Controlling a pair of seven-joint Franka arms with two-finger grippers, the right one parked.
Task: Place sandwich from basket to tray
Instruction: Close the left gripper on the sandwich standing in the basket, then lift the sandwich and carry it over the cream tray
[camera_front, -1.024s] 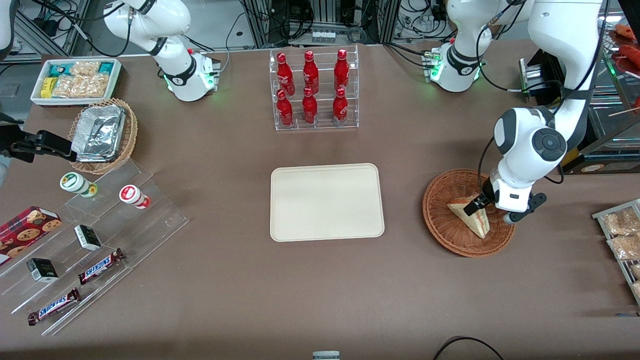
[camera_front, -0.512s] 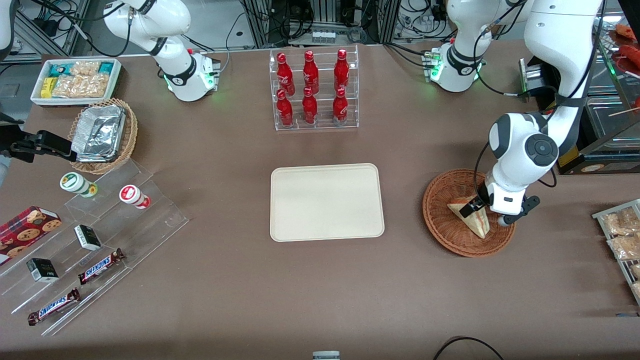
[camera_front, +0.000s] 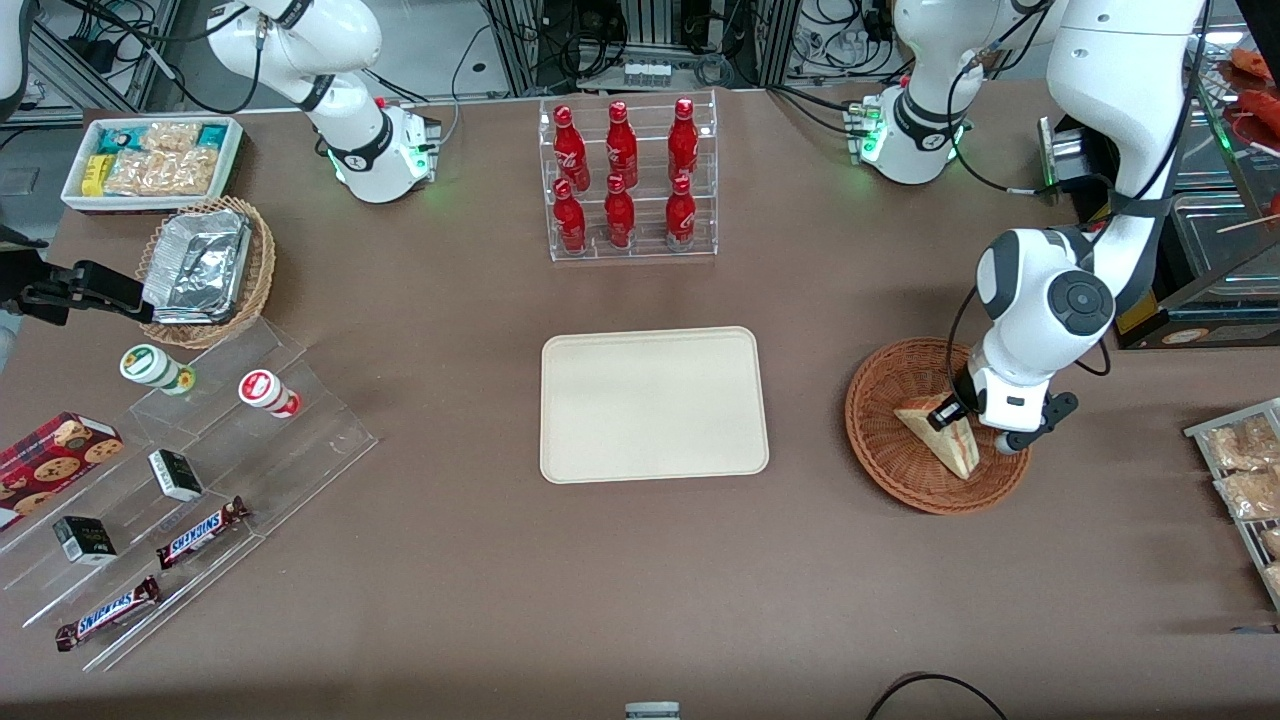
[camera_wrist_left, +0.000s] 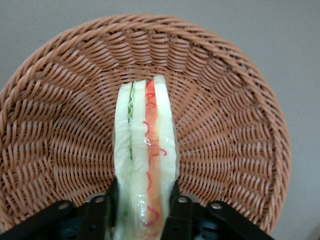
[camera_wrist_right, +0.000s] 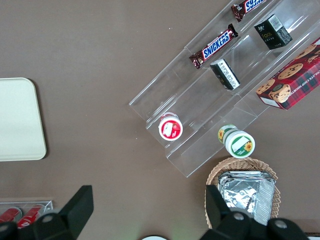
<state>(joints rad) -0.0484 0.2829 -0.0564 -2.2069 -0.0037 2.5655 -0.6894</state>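
The sandwich (camera_front: 946, 442) stands on edge in the reddish-brown wicker basket (camera_front: 880, 440), toward the working arm's end of the table. My left gripper (camera_front: 955, 414) is down in the basket, shut on the sandwich. In the left wrist view the black fingers (camera_wrist_left: 176, 200) press both bread faces of the sandwich (camera_wrist_left: 145, 145), its red and green filling edge facing the camera, with the basket (camera_wrist_left: 60, 125) weave under it. The cream tray (camera_front: 655, 405) lies flat at the table's middle, beside the basket, with nothing on it.
A clear rack of red bottles (camera_front: 625, 180) stands farther from the camera than the tray. A rack of snack packets (camera_front: 1245, 470) sits at the working arm's table edge. Acrylic steps with candy bars (camera_front: 180, 470), a tan foil basket (camera_front: 205, 270) and a white bin (camera_front: 150, 160) lie toward the parked arm's end.
The left arm's wrist has moved slightly down over the basket. The sandwich stays between the fingers, almost in the same spot.
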